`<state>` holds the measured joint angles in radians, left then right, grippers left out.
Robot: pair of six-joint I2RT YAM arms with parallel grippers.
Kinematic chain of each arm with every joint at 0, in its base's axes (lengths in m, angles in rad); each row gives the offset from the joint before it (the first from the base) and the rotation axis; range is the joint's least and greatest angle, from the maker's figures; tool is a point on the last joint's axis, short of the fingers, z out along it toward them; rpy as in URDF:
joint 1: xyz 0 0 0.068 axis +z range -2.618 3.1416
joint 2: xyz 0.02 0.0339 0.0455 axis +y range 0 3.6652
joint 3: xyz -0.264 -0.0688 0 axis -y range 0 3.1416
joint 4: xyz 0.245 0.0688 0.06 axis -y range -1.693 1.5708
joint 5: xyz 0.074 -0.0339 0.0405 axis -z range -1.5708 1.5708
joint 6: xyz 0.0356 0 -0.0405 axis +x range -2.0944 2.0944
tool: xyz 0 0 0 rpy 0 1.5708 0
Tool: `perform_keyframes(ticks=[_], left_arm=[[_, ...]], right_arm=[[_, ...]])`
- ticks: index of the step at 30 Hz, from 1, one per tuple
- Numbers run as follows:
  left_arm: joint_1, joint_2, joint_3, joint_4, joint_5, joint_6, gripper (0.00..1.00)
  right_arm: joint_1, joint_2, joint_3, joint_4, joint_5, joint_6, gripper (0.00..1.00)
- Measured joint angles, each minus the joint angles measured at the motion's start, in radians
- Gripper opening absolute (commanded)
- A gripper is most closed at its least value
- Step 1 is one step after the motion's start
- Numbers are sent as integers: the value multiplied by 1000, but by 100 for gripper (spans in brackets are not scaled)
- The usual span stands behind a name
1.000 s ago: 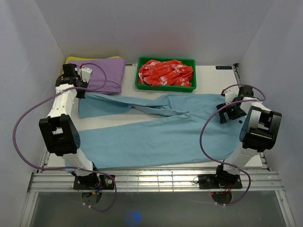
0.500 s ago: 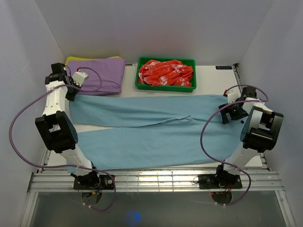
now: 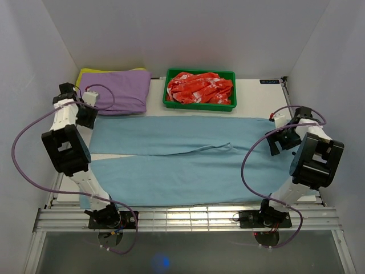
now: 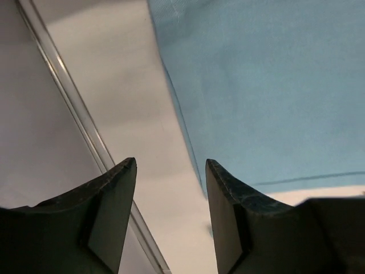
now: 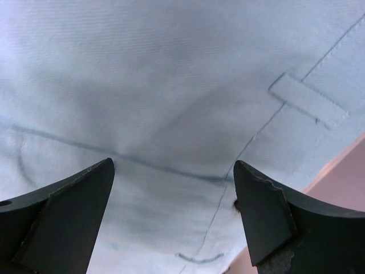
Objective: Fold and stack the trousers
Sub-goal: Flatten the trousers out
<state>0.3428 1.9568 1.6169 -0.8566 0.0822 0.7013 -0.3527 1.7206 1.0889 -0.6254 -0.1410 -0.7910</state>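
**Trousers [image 3: 182, 160] Flat, First Fold Pending**

Lay spread from the table's [image 3: 256, 90] near edge to its middle, left edge to right. Hovered parted and empty: left gripper [image 4: 171, 165] beside the far leg's hem, right gripper [image 5: 174, 168] over the waistband. Needed matched, even pinches at both ends.

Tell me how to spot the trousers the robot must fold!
Find the white table. Spread flat across its middle, nearly edge to edge, lie the light sky-blue cloth trousers, two long legs side by side. The folded purple garment and the red-and-white cloth in the green tray beyond them are far smaller.
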Motion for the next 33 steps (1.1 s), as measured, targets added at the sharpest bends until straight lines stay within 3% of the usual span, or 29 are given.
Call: perform_keyframes(ticks=[5,10,13,18,19,21,25,33], left_arm=[[46,-202,-87,-50,112,-13,66],[51,-509,-346,-129,186,39,70],[48,-589,-510,-155,196,71,71],[51,-555,-738,-158,183,107,67],[51,-540,-764,-152,172,110,66],[51,-508,-782,-137,161,110,63],[53,-428,-764,-78,134,101,60],[56,-229,-542,-50,112,49,56]], right_arm=[[-1,-102,3,-89,10,-69,90],[-2,-200,-14,-138,61,-173,91],[-2,-239,-67,-160,90,-230,92],[-2,-245,-135,-215,104,-275,100],[-2,-245,-149,-216,106,-278,92],[-2,-245,-182,-214,107,-283,86],[-2,-242,-248,-204,111,-282,76],[-1,-237,-279,-194,106,-265,73]])
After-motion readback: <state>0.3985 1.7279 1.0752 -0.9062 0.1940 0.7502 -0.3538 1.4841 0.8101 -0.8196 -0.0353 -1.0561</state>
